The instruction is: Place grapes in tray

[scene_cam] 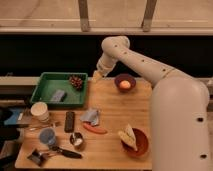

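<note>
The grapes (76, 81), a small dark reddish-purple bunch, lie inside the green tray (50, 101) near its far right corner. The tray sits at the back left of the wooden table. My gripper (95, 76) hangs at the end of the white arm just right of the tray's far right corner, a little above and beside the grapes, apart from them.
A grey-blue block (58, 95) lies in the tray. A dark bowl (125, 83) with an orange fruit stands at the back. A reddish-brown bowl (135, 142), a carrot (94, 129), a crumpled wrapper (91, 117), a remote (69, 121), cups (39, 111) and utensils fill the front.
</note>
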`<state>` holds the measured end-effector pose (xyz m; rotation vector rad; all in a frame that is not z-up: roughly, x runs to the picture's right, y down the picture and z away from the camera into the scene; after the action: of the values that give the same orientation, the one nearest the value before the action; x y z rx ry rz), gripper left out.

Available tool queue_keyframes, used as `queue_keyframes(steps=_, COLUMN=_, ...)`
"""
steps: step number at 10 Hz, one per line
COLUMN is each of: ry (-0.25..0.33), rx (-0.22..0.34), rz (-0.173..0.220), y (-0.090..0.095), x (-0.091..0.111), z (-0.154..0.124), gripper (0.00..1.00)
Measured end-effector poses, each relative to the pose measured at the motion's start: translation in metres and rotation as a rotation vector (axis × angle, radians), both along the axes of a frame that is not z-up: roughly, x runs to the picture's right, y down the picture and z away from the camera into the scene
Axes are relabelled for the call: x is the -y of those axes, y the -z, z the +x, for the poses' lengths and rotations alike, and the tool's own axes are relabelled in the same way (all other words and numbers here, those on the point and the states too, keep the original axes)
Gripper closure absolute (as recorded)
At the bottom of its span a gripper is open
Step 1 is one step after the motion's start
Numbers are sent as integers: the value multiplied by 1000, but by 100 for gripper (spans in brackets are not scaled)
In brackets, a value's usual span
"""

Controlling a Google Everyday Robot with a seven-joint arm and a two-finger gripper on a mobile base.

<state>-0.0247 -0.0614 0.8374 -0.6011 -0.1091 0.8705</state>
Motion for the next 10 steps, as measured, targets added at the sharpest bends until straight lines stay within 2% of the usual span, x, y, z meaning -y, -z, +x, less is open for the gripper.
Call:
queue_keyframes(steps=3, ry=16, rx=18, rz=53, y=-8, x=-1, z=-14, gripper=38)
queue_keyframes(steps=5, ry=30, rx=48, rz=97, y=-23, x=9, z=-34, gripper=38)
queue_keyframes(steps=7, ry=70, rx=78, rz=125, y=-41, x=18, z=-61, gripper=38)
queue_keyframes(steps=10, ry=96, rx=109, rz=120, y=-60, x=15, z=-73, gripper=38)
